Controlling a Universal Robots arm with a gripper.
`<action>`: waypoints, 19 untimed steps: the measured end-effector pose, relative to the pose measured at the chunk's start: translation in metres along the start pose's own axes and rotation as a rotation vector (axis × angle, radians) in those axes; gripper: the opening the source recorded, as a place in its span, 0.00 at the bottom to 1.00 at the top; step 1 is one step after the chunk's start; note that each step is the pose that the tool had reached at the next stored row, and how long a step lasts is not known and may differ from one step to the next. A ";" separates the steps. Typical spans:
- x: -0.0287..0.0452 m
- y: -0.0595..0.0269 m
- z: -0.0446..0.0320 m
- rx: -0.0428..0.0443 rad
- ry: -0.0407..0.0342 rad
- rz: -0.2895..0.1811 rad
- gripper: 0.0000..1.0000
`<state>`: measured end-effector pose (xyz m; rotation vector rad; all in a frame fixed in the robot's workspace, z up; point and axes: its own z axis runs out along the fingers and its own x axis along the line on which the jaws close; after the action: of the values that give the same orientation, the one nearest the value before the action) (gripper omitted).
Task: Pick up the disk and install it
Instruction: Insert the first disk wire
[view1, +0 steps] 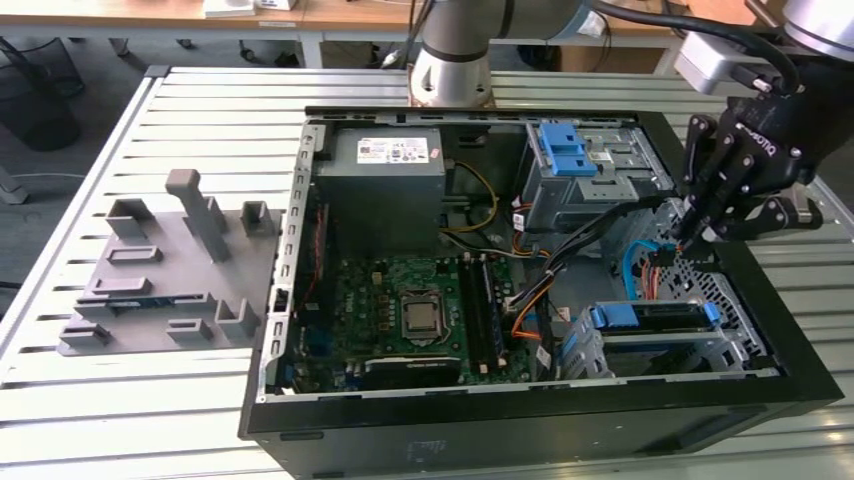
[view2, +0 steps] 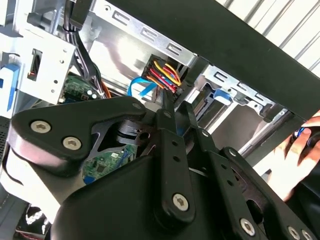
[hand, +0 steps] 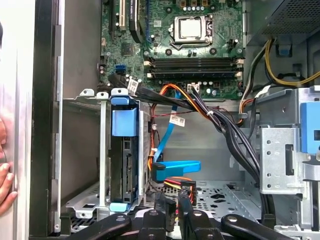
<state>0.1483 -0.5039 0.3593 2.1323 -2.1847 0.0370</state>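
While my gripper (view1: 697, 238) hangs inside the case (view1: 801, 330) wall | jaws part open above a connector (hand: 185, 192) | disk (hand: 125, 160) seated edgewise in its bay, open floor between.

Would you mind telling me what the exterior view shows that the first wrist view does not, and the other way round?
Exterior view alone: the grey fixture block on the slatted table, the arm's base, and the power-supply box with its sticker.

First wrist view alone: a person's hand at the outer wall of the case, and the blue flat cable's connector close up.

Both: the motherboard, the disk in blue rails standing in its bay, the cable bundle, and the gripper above the case floor.
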 end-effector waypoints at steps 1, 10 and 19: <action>-0.0007 0.0000 0.0003 0.0000 0.0008 0.000 0.25; -0.0038 -0.0001 0.0036 0.0008 0.0359 0.002 0.25; -0.0049 0.0022 0.0043 0.0057 0.0457 0.003 0.16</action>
<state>0.1461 -0.4993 0.3547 2.1098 -2.1650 0.0913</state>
